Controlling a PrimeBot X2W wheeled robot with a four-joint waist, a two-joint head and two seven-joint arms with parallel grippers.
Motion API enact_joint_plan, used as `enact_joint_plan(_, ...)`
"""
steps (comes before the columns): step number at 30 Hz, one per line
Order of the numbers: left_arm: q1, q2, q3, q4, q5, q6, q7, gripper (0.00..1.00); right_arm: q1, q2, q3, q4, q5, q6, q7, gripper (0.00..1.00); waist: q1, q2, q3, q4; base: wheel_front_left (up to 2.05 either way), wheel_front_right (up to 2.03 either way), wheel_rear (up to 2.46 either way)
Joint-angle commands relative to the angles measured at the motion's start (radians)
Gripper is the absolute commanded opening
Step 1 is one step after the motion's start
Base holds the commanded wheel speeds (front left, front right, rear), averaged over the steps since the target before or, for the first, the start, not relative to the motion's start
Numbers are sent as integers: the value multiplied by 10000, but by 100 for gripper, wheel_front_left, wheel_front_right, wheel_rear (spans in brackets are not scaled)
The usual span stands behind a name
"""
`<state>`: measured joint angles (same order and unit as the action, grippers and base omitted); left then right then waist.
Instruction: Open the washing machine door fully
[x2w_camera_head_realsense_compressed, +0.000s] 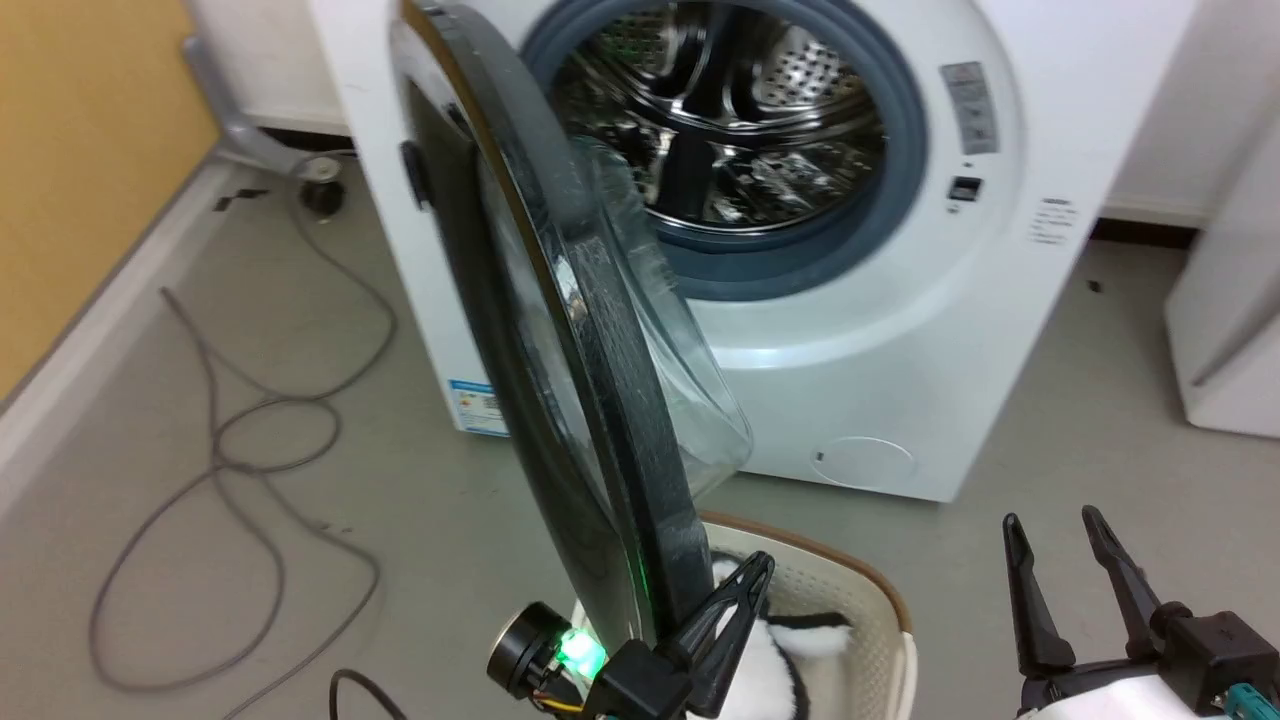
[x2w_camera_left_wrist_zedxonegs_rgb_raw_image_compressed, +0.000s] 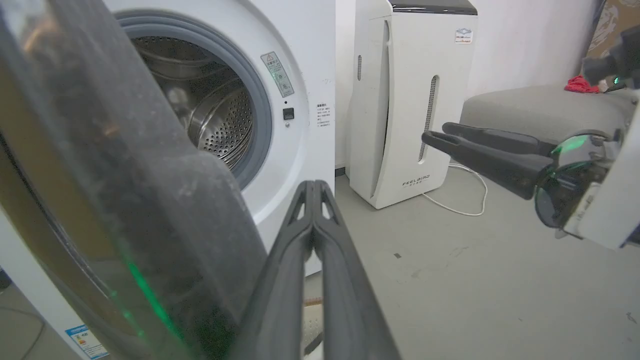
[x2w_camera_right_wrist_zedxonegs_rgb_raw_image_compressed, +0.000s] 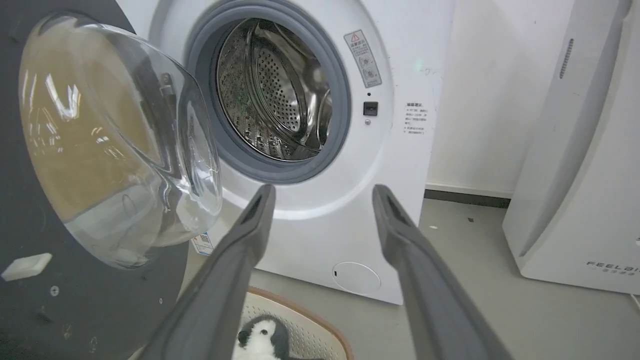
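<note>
Head view, door (x2w_camera_head_realsense_compressed: 610, 400) top cut off

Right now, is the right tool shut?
No, the right tool has its two fingers well apart in the right wrist view, with the white front of the washing machine showing between them.

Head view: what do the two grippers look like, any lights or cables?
Both have two long, dark, tapering fingers. The left gripper has a black base with a glowing green light, a round black housing and a yellow wire. The right gripper has a black block base, a pale forearm shell and a teal connector.
</note>
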<state>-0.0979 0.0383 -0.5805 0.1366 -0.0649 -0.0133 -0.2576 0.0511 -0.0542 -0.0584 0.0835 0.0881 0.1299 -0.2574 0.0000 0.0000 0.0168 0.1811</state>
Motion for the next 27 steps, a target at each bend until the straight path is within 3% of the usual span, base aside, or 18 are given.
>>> enact_joint_plan(1,76,147,268,-111,-16,152,-42,0,33,39,-25,-44,54,8,-44,100,0,0,-48,392,0,0,0)
enact_joint_plan(13,688,191,171,-789,135,215,-42,0,75,39,40,-81,240,8,-44,100,0,0,-44,1820,0,0,0)
enact_joint_plan(27,1347,634,520,-1409,120,522,-42,0,59,39,92,-100,404,8,-44,100,0,0,167,3231,0,0,0)
